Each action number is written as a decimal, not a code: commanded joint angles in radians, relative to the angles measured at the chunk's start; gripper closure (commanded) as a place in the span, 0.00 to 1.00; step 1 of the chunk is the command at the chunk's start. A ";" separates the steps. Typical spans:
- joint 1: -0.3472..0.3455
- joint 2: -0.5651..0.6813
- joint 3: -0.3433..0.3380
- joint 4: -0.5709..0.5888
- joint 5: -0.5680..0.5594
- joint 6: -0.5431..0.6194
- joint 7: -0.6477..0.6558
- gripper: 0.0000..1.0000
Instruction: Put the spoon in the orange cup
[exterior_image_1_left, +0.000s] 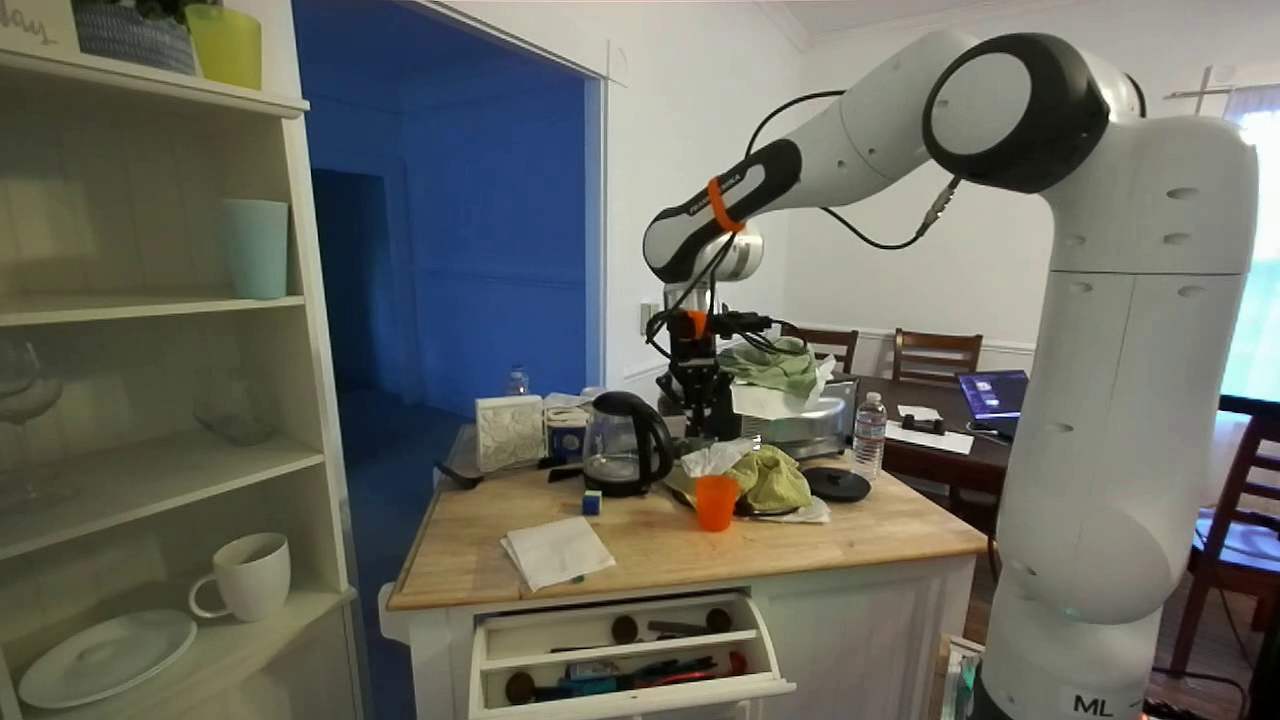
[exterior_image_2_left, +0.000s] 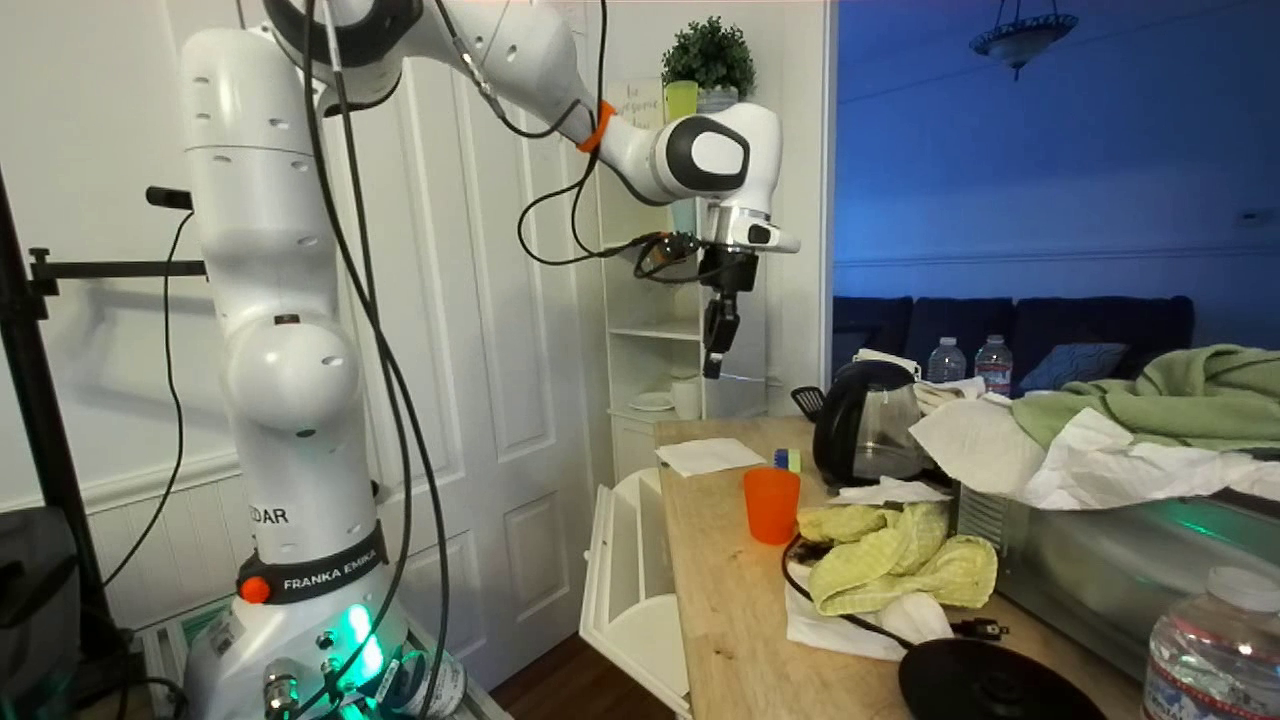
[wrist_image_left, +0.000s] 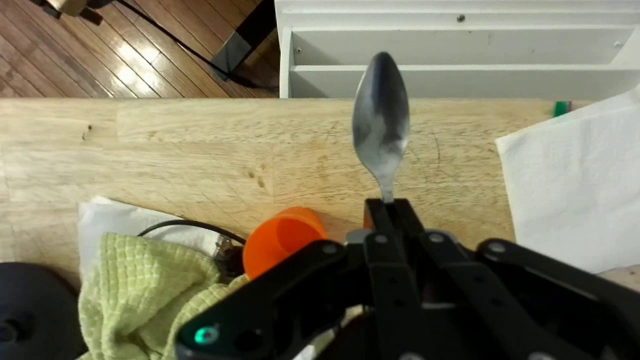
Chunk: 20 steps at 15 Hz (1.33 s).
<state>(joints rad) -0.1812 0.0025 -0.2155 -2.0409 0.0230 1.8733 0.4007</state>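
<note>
A metal spoon (wrist_image_left: 381, 115) is pinched at its handle between the fingertips of my gripper (wrist_image_left: 387, 202) in the wrist view; its bowl points away from the fingers. The handle end is hidden in the jaws. The gripper hangs over the counter, also in both exterior views (exterior_image_1_left: 708, 435) (exterior_image_2_left: 712, 370). A thin line of the spoon shows at the fingertips in an exterior view (exterior_image_2_left: 742, 379). The orange cup (exterior_image_1_left: 716, 503) stands upright on the counter, also in an exterior view (exterior_image_2_left: 771, 505). In the wrist view the cup (wrist_image_left: 267, 247) lies left of the fingers, partly covered by a gripper link.
A kettle (exterior_image_1_left: 612, 460), a small blue-green block (exterior_image_1_left: 592, 503), a yellow-green cloth (exterior_image_2_left: 900, 570), a black lid (exterior_image_2_left: 990, 685) and a white napkin (exterior_image_1_left: 558, 552) are on the counter (exterior_image_1_left: 660, 560). A water bottle (exterior_image_1_left: 869, 435) stands near a metal appliance. A front drawer (exterior_image_1_left: 630, 655) is open.
</note>
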 joint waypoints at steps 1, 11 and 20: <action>-0.032 -0.115 -0.013 -0.151 -0.036 0.120 0.122 0.98; -0.078 -0.074 -0.012 -0.173 -0.340 0.303 0.493 0.93; -0.069 -0.037 0.008 -0.169 -0.461 0.333 0.692 0.98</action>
<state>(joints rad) -0.2547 -0.0575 -0.2227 -2.2153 -0.3815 2.1967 0.9909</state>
